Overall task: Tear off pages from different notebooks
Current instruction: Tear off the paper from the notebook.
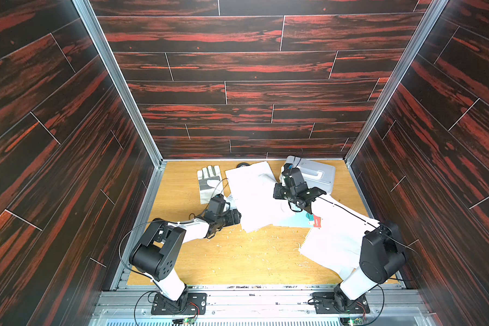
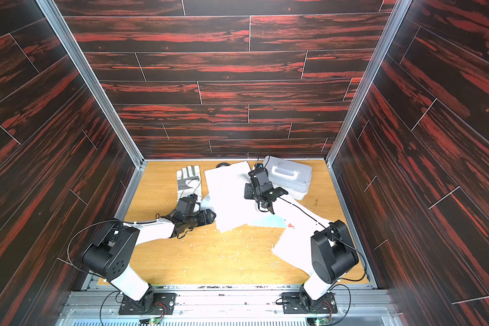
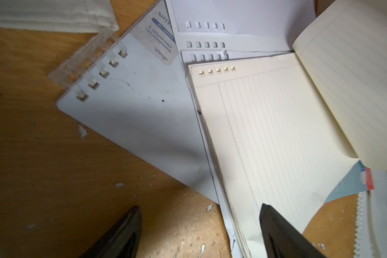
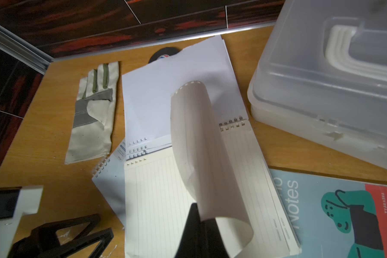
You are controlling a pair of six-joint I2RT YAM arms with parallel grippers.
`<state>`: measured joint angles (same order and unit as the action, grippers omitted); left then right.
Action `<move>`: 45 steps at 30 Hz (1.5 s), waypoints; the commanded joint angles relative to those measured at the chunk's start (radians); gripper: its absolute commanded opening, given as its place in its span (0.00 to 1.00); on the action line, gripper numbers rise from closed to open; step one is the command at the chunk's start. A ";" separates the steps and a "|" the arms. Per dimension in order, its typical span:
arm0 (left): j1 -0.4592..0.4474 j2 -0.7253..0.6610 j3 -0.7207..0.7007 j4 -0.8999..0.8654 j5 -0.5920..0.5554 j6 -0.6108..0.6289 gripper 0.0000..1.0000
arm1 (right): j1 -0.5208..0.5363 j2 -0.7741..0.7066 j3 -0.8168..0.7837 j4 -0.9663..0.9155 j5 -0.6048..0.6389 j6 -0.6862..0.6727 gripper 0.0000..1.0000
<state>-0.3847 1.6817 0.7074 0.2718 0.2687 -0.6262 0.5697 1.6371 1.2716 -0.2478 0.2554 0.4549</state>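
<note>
An open lined notebook (image 4: pixel 156 201) lies mid-table on a pale grey notebook (image 3: pixel 132 116). My right gripper (image 4: pixel 202 220) is shut on a lined page (image 4: pixel 199 145) that curls up off the open notebook, its punched edge free in the air. My left gripper (image 3: pixel 200 207) is open just above the table at the notebook's near left corner, one finger (image 3: pixel 279 232) over the lined sheet and nothing held. Loose white pages (image 1: pixel 249 180) lie behind. A teal notebook (image 4: pixel 322 212) sits by the right arm, and a spiral pad (image 1: pixel 331 245) lies under it.
A work glove (image 1: pixel 208 180) lies at the back left. A translucent plastic box (image 1: pixel 316 172) with a handle stands at the back right, close to the right wrist. A small black round object (image 1: pixel 242 165) sits by the back wall. Paper scraps (image 1: pixel 249 248) litter the front table.
</note>
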 commanded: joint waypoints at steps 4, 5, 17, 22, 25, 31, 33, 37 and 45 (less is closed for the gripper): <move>0.034 0.065 -0.090 0.073 0.281 -0.153 0.88 | -0.001 -0.024 0.141 -0.022 -0.146 -0.038 0.00; 0.040 0.065 -0.097 0.096 0.291 -0.163 0.88 | 0.000 -0.027 0.157 -0.024 -0.174 -0.041 0.00; 0.160 0.415 -0.219 0.826 0.427 -0.531 0.89 | -0.001 -0.048 0.320 -0.068 -0.368 -0.012 0.00; 0.174 0.552 -0.220 1.019 0.440 -0.643 0.86 | -0.001 -0.031 0.404 -0.093 -0.365 0.001 0.00; 0.177 0.554 -0.220 0.972 0.427 -0.622 0.86 | -0.001 -0.015 0.465 -0.098 -0.375 0.011 0.00; 0.178 0.530 -0.215 0.872 0.405 -0.559 0.86 | -0.006 0.013 0.582 -0.100 -0.405 0.027 0.00; 0.179 0.532 -0.212 0.850 0.397 -0.535 0.86 | -0.010 0.021 0.609 -0.100 -0.423 0.036 0.00; 0.179 0.544 -0.206 0.834 0.378 -0.489 0.86 | -0.024 0.036 0.629 -0.089 -0.505 0.076 0.00; 0.172 0.639 -0.202 1.046 0.346 -0.532 0.86 | -0.048 0.049 0.581 -0.031 -0.659 0.169 0.00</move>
<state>-0.2138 2.1696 0.5484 1.5764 0.7109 -1.2163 0.5278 1.6871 1.8633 -0.3481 -0.3172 0.5785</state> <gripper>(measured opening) 0.862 0.033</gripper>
